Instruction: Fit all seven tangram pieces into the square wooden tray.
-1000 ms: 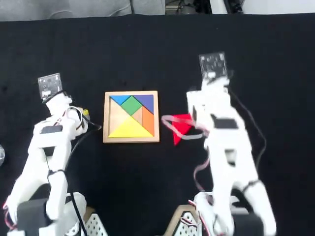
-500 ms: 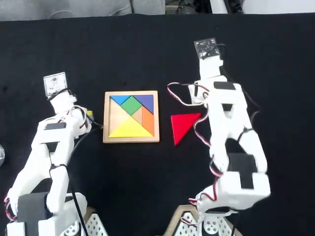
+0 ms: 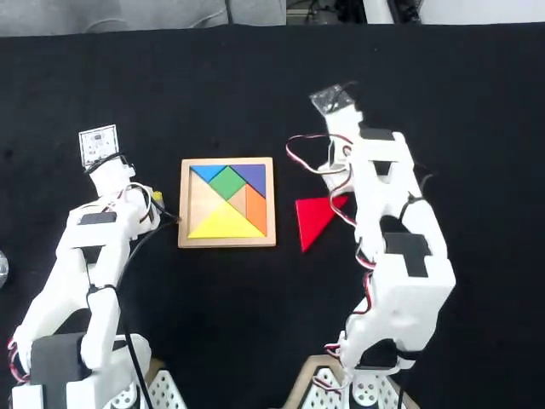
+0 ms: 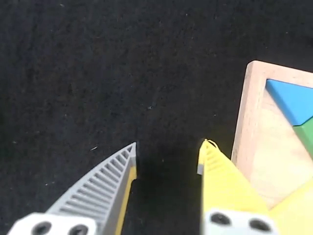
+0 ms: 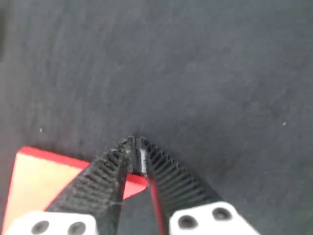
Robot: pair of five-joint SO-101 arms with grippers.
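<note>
**Red triangle outside the tray, right gripper closed on it**

The square wooden tray sits mid-tabletop between the two arms. It holds a blue triangle, a green square, a purple piece, an orange piece and a large yellow triangle. Its left side shows bare wood in a triangular gap.

The flat red triangular piece lies on the black tabletop just right of the tray, apart from it.

The right gripper has its dark ribbed fingers pressed together, tips over one corner of the red piece and pinching it.

The left gripper hangs low just beside the tray's left rim, its fingers spread and holding nothing.
</note>
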